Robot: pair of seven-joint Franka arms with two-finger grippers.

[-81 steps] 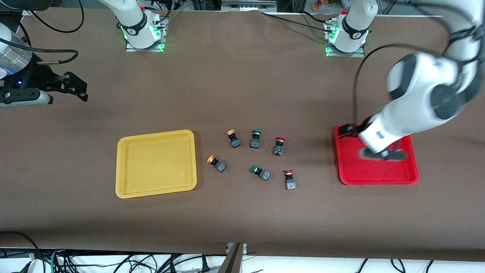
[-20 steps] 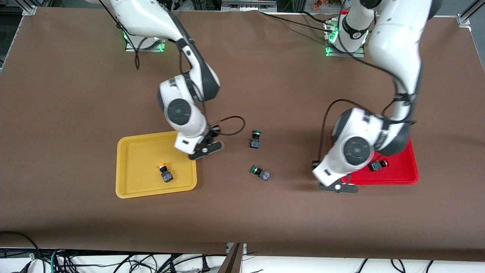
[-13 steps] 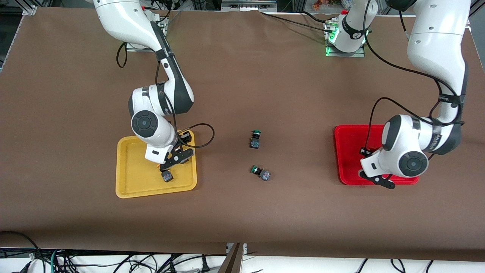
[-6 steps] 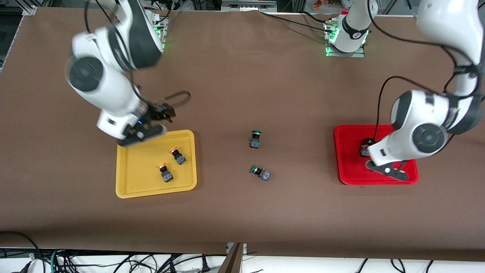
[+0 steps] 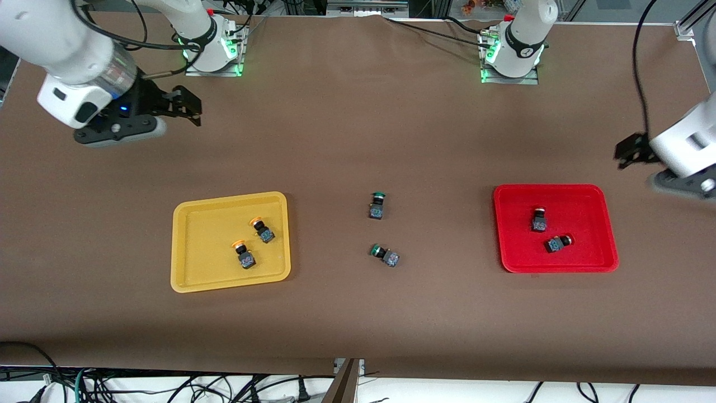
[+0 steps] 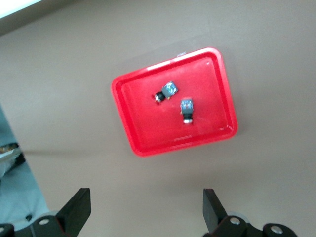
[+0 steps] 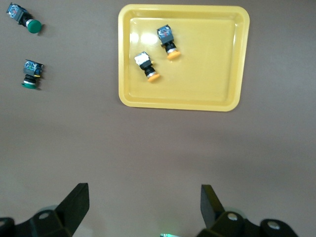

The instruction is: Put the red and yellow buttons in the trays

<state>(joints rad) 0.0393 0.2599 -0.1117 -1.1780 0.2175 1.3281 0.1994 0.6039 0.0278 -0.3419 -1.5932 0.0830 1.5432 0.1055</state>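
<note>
Right gripper (image 5: 187, 106): raised over bare table at the right arm's end, fingers spread wide, holding nothing, touching nothing.
Yellow tray (image 5: 184, 280): lies well apart from the right jaws, down toward the front camera; in the right wrist view it sits straight ahead of the open fingers, long axis running across them.
Yellow buttons: both inside that tray, one (image 5: 262, 229) beside the other (image 5: 244, 255), each lying on its side; neither is between any jaws.
Green-capped switches: two on bare table between the trays, one (image 5: 377, 206) farther from the front camera than the other (image 5: 385, 254); not wanted in a tray, I judge.
Red tray (image 5: 559, 266): well clear of the left jaws, which are nearer to it than the right ones are.
Red buttons: both in that tray, one (image 5: 539, 220) close to the other (image 5: 557, 243), apart from the rim.
Left gripper (image 5: 631, 151): lifted over the table edge at the left arm's end, fingers wide apart, empty.
Next move: none needed on the buttons, by my reading; all four look sorted, both arms still moving.
</note>
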